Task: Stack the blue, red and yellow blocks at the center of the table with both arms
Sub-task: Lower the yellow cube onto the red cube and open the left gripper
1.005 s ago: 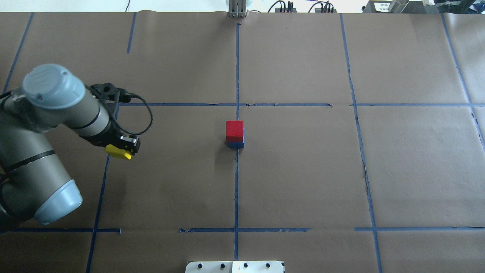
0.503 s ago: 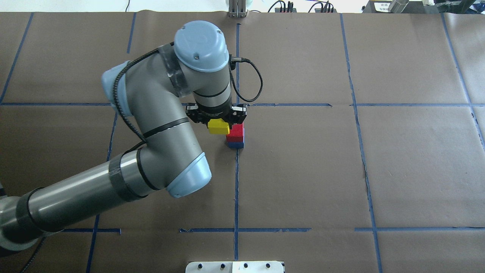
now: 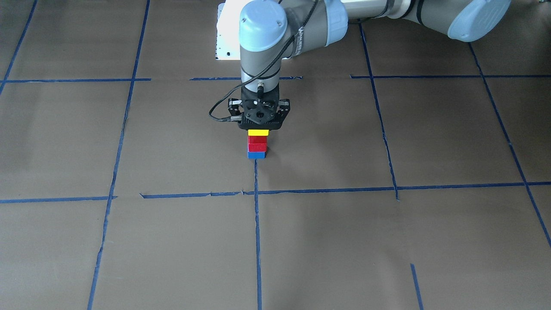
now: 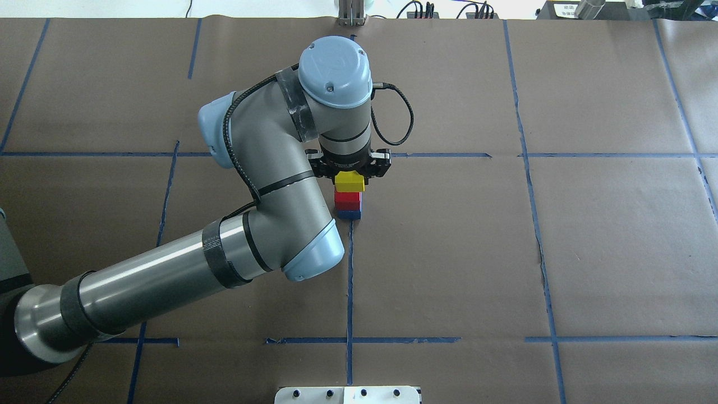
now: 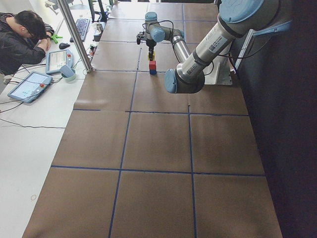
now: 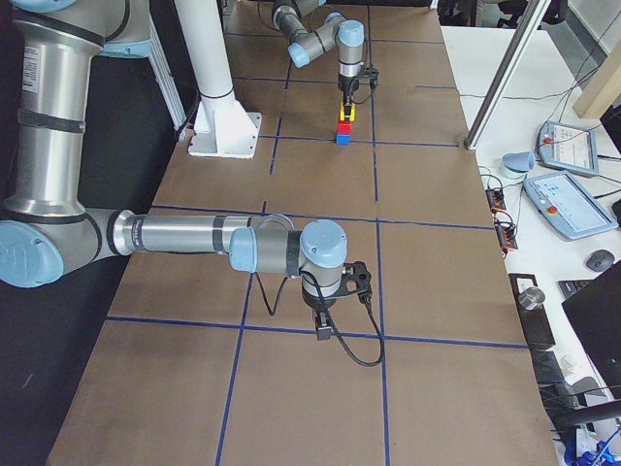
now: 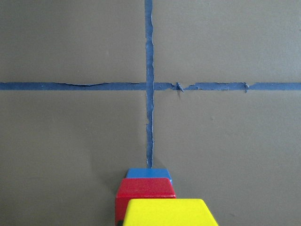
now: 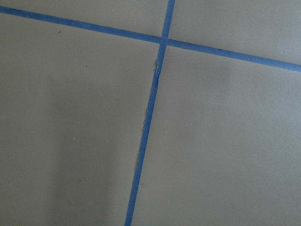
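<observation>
Left hand (image 4: pixel 350 171), in from eight o'clock, pinches the yellow block (image 4: pixel 349 181) above the red block (image 4: pixel 348 198) on the blue block (image 4: pixel 348 214).

A second ago the left arm (image 4: pixel 269 168) was folded back at the edge of the desk (image 4: pixel 449 252). Its claw (image 4: pixel 350 178) gripped the yellow block (image 4: pixel 349 183), and the red block (image 4: pixel 348 197) and the blue block (image 4: pixel 348 214) under it lay well apart from the claw. Half a second ago the arm had swung out over the middle, and the red block lay just beside the claw, partly covered by the yellow block's edge. Now the claw has shifted the last bit across. The two stacked blocks sit straight below it, and the yellow block lines up over the red one. Whether they touch cannot be told.
</observation>
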